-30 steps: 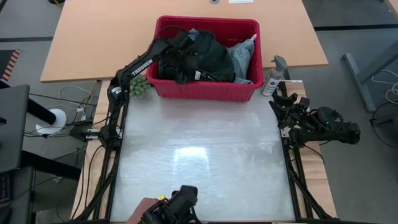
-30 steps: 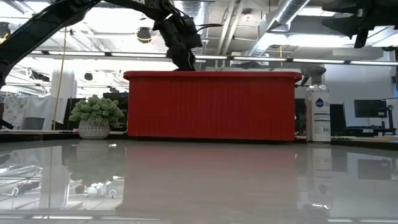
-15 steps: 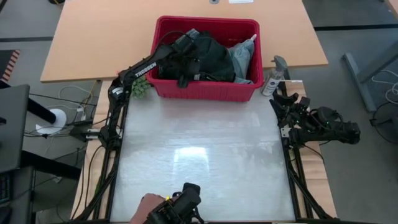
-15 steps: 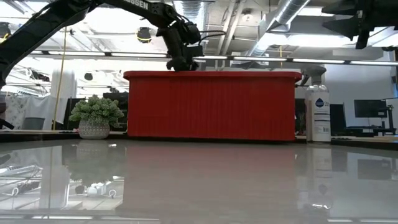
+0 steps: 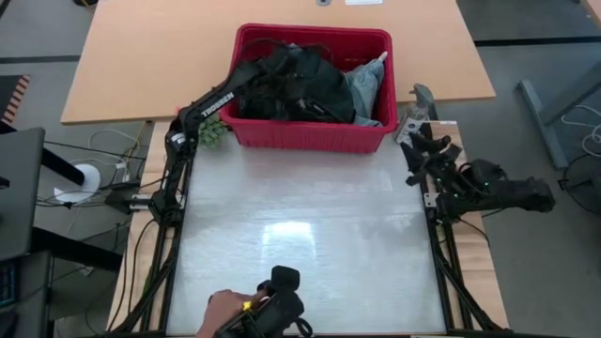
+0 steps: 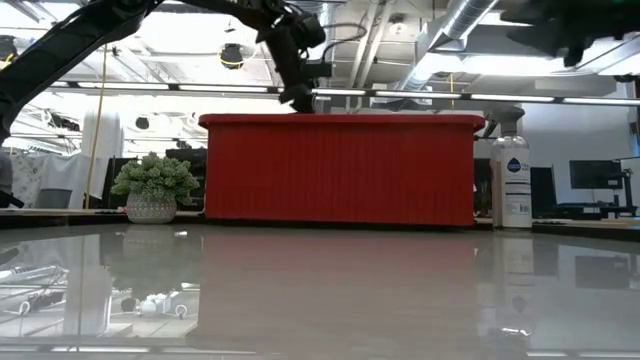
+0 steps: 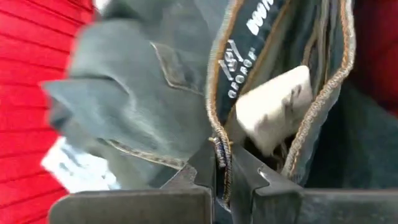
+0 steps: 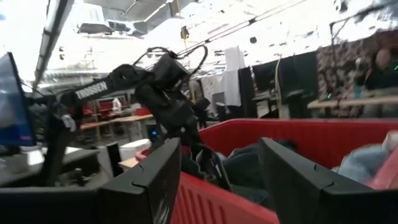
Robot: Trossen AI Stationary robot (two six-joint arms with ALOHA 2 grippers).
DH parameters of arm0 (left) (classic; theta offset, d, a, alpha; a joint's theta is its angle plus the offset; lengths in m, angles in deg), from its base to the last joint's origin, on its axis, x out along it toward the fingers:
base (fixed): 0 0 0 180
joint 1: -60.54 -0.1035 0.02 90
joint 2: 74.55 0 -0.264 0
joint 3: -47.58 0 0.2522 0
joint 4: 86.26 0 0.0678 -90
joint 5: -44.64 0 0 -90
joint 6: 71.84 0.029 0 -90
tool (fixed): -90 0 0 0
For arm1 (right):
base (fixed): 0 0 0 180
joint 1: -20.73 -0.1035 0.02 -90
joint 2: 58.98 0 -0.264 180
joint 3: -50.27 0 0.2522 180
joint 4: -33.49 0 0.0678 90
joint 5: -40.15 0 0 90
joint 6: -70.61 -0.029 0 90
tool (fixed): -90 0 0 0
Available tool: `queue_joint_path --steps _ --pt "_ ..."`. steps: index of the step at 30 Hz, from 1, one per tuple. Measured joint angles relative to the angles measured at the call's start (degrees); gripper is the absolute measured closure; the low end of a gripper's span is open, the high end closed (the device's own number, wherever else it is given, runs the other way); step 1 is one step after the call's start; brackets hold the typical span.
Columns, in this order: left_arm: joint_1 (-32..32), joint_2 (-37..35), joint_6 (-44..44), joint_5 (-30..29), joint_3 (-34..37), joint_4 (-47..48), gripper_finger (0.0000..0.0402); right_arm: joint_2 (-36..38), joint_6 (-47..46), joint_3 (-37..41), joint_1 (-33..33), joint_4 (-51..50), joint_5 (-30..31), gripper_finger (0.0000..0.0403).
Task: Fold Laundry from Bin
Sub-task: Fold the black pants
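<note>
The laundry (image 5: 310, 86) lay heaped in the bin (image 5: 310, 136), dark garments piled toward the left gripper's side and a pale blue piece against the far wall. In the left wrist view the left gripper (image 7: 222, 177) was closed tight on the stitched waistband edge of dark jeans (image 7: 155, 93), the seam pinched between its fingers with a white label (image 7: 273, 109) just beyond them. A hem makes a firm pinch point, likely chosen so one garment lifts free of the pile. From above, the left gripper (image 5: 278, 68) sat down among the clothes near the bin's left end.

A second earlier its fingers stood wide over the pile; half a second ago they were partway shut; by now they had closed on the denim, and the wrist had risen a little.

The right gripper (image 8: 217, 180) waited with fingers spread and empty, just outside the bin's right corner beside a spray bottle (image 5: 415, 108). It had swung nearer the bin since a second before, probably readying to take a second corner.
</note>
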Motion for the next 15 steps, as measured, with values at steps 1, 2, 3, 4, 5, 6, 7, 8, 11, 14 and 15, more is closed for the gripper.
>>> queue_joint_path --steps 1,2,3,4,5,6,7,8,11,14,15 --pt "0.05 0.0 -0.47 -0.11 -0.73 -0.14 0.0399 -2.16 1.1 0.0 0.01 2.57 0.26 0.0163" --pt "0.07 -0.14 -0.86 -0.6 -0.76 -0.92 0.04 -4.48 2.26 -0.09 0.1 5.07 0.3 0.0163" --pt "0.09 -0.6 -1.23 -1.1 -0.54 -1.71 0.04 -6.8 3.24 -0.59 0.4 6.25 0.35 0.0163" --pt "0.06 -0.77 -1.55 -1.53 -0.52 -1.69 0.04 -9.2 3.88 -1.48 0.87 6.88 0.39 0.0163" --pt "0.04 -0.92 -1.68 -1.86 -0.52 -1.58 0.04 -11.68 4.49 -2.58 1.51 7.01 0.38 0.0163" --pt "0.14 -0.96 -1.74 -2.25 -0.73 -1.56 0.04 -14.35 5.06 -3.99 2.32 6.95 0.44 0.0163" --pt "0.17 -1.02 -1.98 -2.62 -0.76 -1.63 0.0401 -17.13 5.9 -5.6 3.32 6.81 0.46 0.0163" --pt "0.28 -1.05 -2.03 -3.32 -0.76 -1.7 0.0401 -19.77 6.7 -7.36 4.45 6.09 0.46 0.0163" --pt "0.52 -1.05 -2.01 -5.42 -0.76 -1.54 0.0401 -28.3 8.09 -13.71 8.13 2.45 0.38 0.0163" --pt "0.87 -1.05 -1.92 -6.02 -0.76 -1.7 0.0401 -36.64 8.08 -20.58 12.29 -2.32 0.09 0.0163" --pt "1.02 -1.05 -1.67 -6.28 -0.76 -1.74 0.0401 -39.21 8.07 -22.8 13.65 -3.83 -0.1 0.0163"
